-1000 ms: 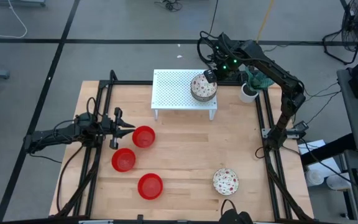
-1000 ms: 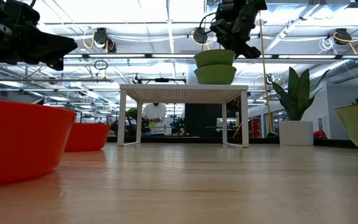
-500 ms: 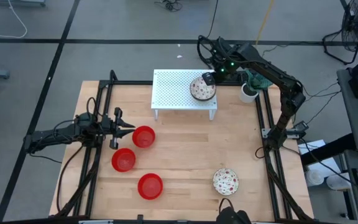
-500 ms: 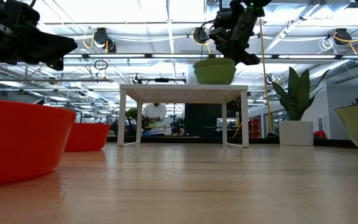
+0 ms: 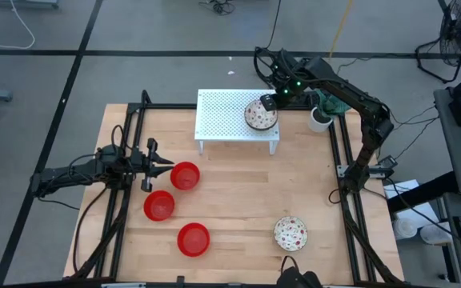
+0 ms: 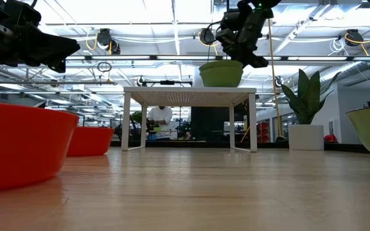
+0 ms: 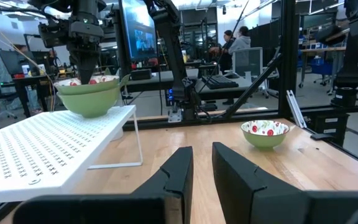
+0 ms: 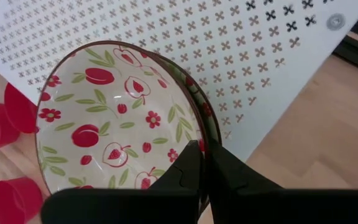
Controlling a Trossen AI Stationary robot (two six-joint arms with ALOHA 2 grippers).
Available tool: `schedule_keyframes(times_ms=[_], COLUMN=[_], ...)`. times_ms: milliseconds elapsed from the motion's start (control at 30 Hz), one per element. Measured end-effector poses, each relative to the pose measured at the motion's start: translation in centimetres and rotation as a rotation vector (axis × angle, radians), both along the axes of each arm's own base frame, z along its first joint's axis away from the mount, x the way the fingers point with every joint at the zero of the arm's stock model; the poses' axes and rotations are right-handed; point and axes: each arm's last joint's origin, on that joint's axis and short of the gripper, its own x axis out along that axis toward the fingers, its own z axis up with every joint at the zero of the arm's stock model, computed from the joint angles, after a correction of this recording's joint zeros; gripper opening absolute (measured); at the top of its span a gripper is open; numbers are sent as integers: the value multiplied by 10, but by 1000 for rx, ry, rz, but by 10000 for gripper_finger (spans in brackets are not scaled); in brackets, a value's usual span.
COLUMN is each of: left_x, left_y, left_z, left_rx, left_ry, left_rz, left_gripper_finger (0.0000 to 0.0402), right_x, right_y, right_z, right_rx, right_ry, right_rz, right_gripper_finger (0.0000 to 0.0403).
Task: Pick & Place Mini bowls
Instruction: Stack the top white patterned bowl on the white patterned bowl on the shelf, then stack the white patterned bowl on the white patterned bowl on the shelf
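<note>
Two white bowls with red flowers sit nested point(image 5: 259, 117) on the white perforated rack point(image 5: 222, 120), near its right end. My right gripper point(image 5: 268, 102) stands over their far-right rim, shut on the upper bowl point(image 8: 104, 118). A third patterned bowl point(image 5: 290, 233) rests on the table near the front edge. Three red bowls point(image 5: 185, 175) point(image 5: 159, 206) point(image 5: 193, 239) stand on the left half. My left gripper point(image 5: 169, 164) hovers just left of the farthest red bowl, open by a narrow gap point(image 7: 202, 168), touching nothing. My right gripper pinches the upper patterned bowl by its rim point(image 8: 199, 142), one finger inside the bowl and one outside. The fingers come from above, pointing down. The bowl sits level, nested in the lower patterned bowl point(image 6: 221, 74) on the rack.
A white cup with a green plant point(image 5: 320, 118) stands just right of the rack, close to the right arm. Black frame rails point(image 5: 338, 160) run along both table sides. Bare wood lies between the rack and the front patterned bowl.
My right gripper has come down over the rack, carrying the upper patterned bowl. The bowl hung clear above the lower one a second ago and now sits nested in it. The gripper has stayed shut on the rim.
</note>
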Motion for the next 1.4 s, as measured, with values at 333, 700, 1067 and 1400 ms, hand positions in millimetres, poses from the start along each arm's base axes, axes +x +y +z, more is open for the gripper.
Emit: schedule_keyframes(times_ms=[333,700,1067,1400], left_x=[0,0,0,0], left_y=[0,0,0,0], left_z=[0,0,0,0], left_rx=[0,0,0,0], left_ry=[0,-1,-1,-1], left_rz=[0,0,0,0], left_gripper_finger=[65,65,65,65], right_x=[2,0,-6,-19], right_y=[-2,4,9,20], right_z=[-7,-2,9,30], right_rx=[-26,-17,-39,-111], right_ry=[-34,-55,-79,-120], right_rz=[14,20,18,19], right_gripper_finger=[8,45,92,109])
